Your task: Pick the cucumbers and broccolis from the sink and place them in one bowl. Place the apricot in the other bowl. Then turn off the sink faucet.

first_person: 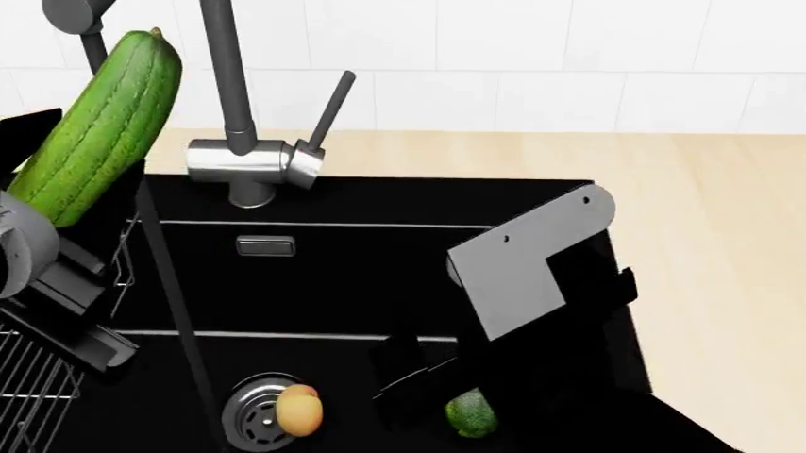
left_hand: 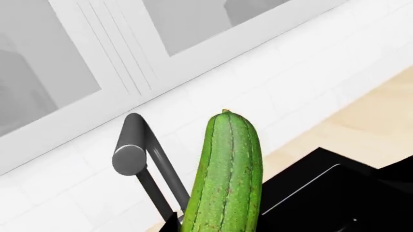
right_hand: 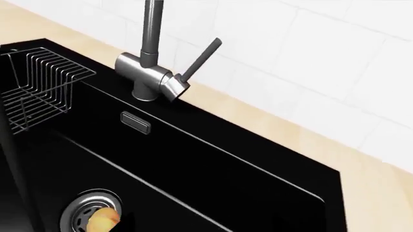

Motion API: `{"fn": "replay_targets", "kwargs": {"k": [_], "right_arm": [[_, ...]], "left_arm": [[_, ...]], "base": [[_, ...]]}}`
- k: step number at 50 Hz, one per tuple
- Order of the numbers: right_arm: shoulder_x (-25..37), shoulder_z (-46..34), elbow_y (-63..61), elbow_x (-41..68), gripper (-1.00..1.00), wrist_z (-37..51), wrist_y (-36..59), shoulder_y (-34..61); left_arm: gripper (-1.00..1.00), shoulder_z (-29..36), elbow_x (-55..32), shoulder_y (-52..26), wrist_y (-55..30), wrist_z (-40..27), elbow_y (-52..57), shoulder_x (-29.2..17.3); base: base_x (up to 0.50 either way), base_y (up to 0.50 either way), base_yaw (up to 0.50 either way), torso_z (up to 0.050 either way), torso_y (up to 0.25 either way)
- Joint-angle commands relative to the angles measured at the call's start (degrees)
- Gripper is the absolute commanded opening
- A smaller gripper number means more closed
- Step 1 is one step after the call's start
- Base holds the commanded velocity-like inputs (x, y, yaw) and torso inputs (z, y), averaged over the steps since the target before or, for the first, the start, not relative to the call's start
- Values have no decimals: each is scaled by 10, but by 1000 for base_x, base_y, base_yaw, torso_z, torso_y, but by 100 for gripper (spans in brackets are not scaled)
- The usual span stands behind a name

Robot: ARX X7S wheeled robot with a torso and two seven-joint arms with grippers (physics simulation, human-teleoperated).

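The left gripper has its fingers closed on the lower end of a cucumber, holding it tilted in the air above the left edge of the sink; the fingers themselves are mostly hidden behind the vegetable, and in the left wrist view only dark slivers of them show beside the cucumber. The right gripper hovers above the sink, right of the drain. Its black fingers blend into the black basin, so I cannot tell whether they are open or closed.

Just beside that gripper, a second cucumber shows only its rounded end; the rest is hidden under the arm. The apricot lies on the sink floor, touching the right edge of the drain. In the right wrist view it is cut off at the frame edge.

The sink faucet stands behind the sink's back rim, its lever handle slanting up to the right, its neck running out of frame. A steel overflow slot sits on the back wall below the faucet. A wire rack hangs at the sink's left end.

The sink is set in a pale wooden countertop, backed by a white tiled wall. The left wrist view shows a white-framed window above the tiles.
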Motion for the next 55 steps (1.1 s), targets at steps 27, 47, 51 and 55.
{"fn": "replay_targets", "kwargs": {"k": [27,47,51,55], "right_arm": [[-83,-122,329,-109,100,-88,-119,53],[-116,-152,459,-142,100,-109,-194,66],[-123,-157,488,-149,100,-113,-205,73],[-133,-164,528,-159,100,-119,-225,85]], "left_arm": [[-100,15,42,-4,27,60,-15,9],[-100,28,33,-11,41,58,-15,4],[-100,29,33,-11,44,61,-12,4],[-100,25,34,-8,50,63,-7,1]], "base": [[0,0,0,0,0],[0,0,0,0,1],[0,0,0,0,0],[0,0,0,0,0]]}}
